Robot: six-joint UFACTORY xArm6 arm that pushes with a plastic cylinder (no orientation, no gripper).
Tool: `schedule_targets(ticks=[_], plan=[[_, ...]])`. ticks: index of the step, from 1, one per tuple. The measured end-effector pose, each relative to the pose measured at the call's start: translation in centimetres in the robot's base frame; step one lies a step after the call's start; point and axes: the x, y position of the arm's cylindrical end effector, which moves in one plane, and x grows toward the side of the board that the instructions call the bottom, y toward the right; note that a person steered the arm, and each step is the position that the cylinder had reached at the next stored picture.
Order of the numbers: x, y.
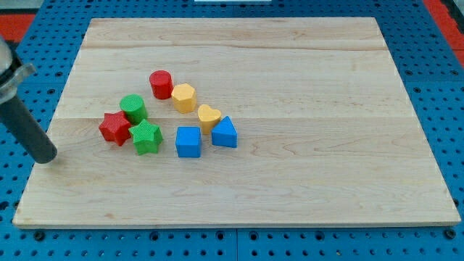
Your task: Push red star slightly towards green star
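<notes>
The red star (114, 128) lies on the wooden board's left part. The green star (146, 137) sits just to its right and a little lower, touching or nearly touching it. My tip (46, 157) is at the board's left edge, well to the left of the red star and slightly lower. The dark rod slants up toward the view's top left.
A green cylinder (133, 107) stands just above the two stars. A red cylinder (160, 84), a yellow hexagon (184, 97), a yellow heart (209, 116), a blue cube (188, 141) and a blue triangular block (224, 133) lie to the right. The wooden board (304, 159) rests on a blue pegboard.
</notes>
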Motion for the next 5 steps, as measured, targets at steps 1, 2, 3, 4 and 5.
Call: schedule_targets(ticks=[1, 2, 3, 4, 5], plan=[[-3.8, 1.7], [-4.2, 2.6], [-5.2, 4.3], [-7.0, 6.0], [-6.6, 7.7]])
